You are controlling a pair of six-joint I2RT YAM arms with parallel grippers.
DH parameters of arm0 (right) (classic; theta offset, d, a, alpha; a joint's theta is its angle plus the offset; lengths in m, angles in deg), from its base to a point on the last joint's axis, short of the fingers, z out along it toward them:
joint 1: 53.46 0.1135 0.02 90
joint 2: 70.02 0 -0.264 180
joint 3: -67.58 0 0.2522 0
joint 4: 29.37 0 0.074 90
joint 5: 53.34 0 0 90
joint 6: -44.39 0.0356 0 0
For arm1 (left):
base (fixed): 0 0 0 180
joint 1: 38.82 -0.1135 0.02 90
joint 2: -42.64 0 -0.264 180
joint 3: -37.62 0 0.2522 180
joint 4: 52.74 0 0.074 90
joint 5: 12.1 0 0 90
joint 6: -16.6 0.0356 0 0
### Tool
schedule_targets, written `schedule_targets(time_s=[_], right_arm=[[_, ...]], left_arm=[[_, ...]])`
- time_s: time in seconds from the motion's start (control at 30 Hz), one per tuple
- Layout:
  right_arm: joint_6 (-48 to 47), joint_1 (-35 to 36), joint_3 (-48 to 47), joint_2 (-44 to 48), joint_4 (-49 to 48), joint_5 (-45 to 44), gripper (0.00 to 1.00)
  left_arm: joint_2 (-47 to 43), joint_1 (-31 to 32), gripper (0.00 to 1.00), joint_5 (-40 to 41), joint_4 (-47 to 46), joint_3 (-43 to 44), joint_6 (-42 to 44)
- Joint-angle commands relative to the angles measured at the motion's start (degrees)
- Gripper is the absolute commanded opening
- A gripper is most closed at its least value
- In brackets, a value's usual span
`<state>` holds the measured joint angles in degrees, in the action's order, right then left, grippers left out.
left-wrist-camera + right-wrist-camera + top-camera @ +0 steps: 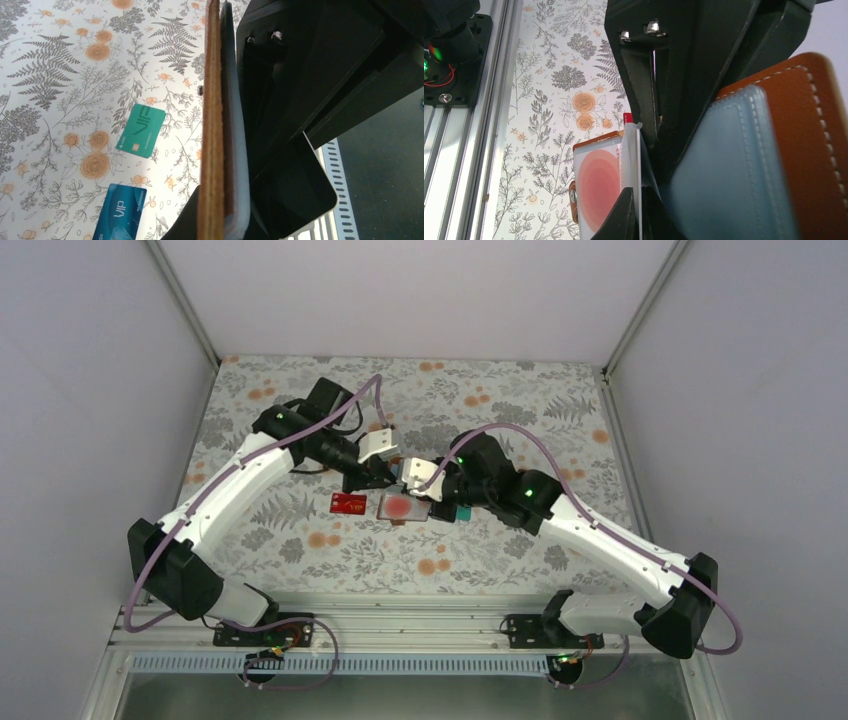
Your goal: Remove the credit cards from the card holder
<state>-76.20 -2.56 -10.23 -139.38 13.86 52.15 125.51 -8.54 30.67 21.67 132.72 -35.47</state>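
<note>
Clamped flat in the left gripper, one raised flap of the small brown leather folding card holder with pale grey-blue pockets. Right against that flap, the right gripper pinched narrow on a thin whitish sheet seen edge-on, card or pocket impossible to tell. In the holder's flat half a red-and-white card; on the floral table left of the holder a red gold-lettered card, right of it a teal card and a blue VIP card.

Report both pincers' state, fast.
Left pincer: closed on a flap of the small brown leather folding card holder.
Right pincer: closed on a thin pale sheet in that holder; card or pocket leaf, cannot tell.
</note>
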Motion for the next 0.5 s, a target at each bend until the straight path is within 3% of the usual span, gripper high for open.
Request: schedule_targets(time_s=[0.0, 0.33, 0.47], right_arm=[[0.54, -1.59, -0.35, 0.68, -3.61, 0.73, 0.05], [0.54, -2.36, -0.13, 0.75, -4.42, 2.34, 0.06], [1.27, -2.37, 1.9, -1.81, -5.57, 2.87, 0.05]], left_arm=[[-0.13, 0.22, 0.02, -0.01, 1.1, -1.76, 0.69], [0.14, 0.26, 0.02, -0.33, 1.01, -2.34, 0.76], [0.47, 0.24, 0.02, -6.19, 3.77, -0.8, 2.72]])
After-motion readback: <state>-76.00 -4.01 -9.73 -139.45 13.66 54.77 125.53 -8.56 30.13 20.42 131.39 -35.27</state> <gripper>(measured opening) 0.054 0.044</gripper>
